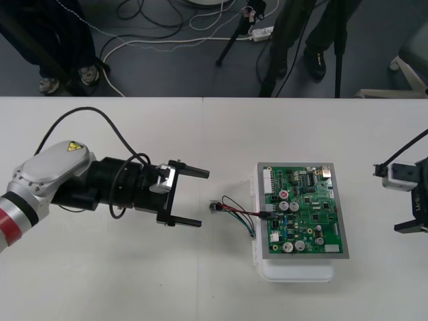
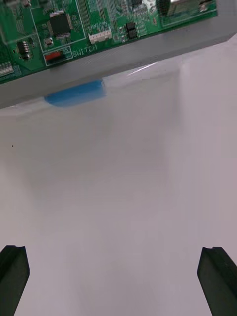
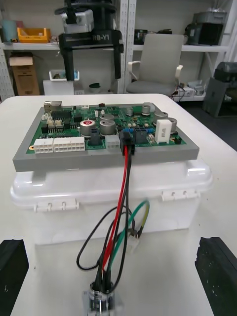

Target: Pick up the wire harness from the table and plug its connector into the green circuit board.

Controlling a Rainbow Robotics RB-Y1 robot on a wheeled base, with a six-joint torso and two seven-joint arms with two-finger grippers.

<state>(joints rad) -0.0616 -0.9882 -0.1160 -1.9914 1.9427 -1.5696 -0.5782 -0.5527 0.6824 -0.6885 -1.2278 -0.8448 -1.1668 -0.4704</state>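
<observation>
On the plain light table (image 1: 100,281), the left gripper (image 1: 200,198) hovers with fingers spread wide, just left of the wire harness (image 1: 235,211). Its round socket (image 1: 215,207) lies on the table, and its black plug (image 3: 127,143) sits in the green circuit board (image 1: 304,207) on the white base (image 1: 297,271). Well right of the board, the right gripper (image 1: 396,199) moves with fingers wide apart

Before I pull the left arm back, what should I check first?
1. Plug in the green circuit board: ok, it sits in a connector at the board's edge.
2. Plug fully seated: cannot tell.
3. Left hand open and off the wire harness: ok.
4. Socket lying on the table, between the left hand and the board: ok.
5. Right hand open, apart from the board: ok.
</observation>
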